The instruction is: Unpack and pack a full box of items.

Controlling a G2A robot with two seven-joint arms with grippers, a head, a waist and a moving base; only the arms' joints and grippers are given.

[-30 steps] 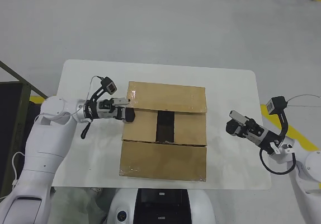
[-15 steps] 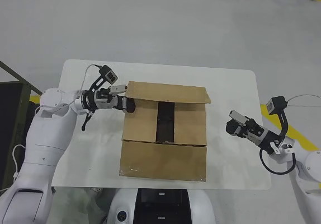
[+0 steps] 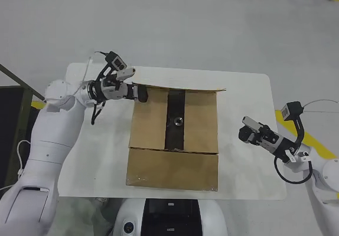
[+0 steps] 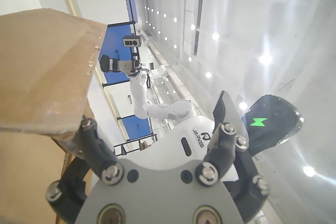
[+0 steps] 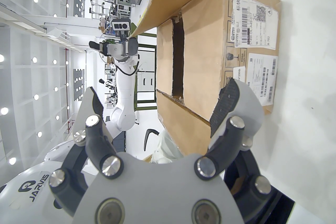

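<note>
Top view shows you the far flap (image 3: pixel 181 88) of the box (image 3: pixel 152 127), long edge crosswise, resting against the open left jaws at its corner; the open right jaws sit well apart.

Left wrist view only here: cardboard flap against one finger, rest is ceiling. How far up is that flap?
Observer: From above the far flap stands almost edge-on, steeply raised, left gripper at its corner.
Operator: Near flap?
Observer: The near flap lies folded outward, toward the robot.
Operator: Anything showing inside?
Observer: The inner flaps lie shut with a dark gap between; a small round item shows in it.
</note>
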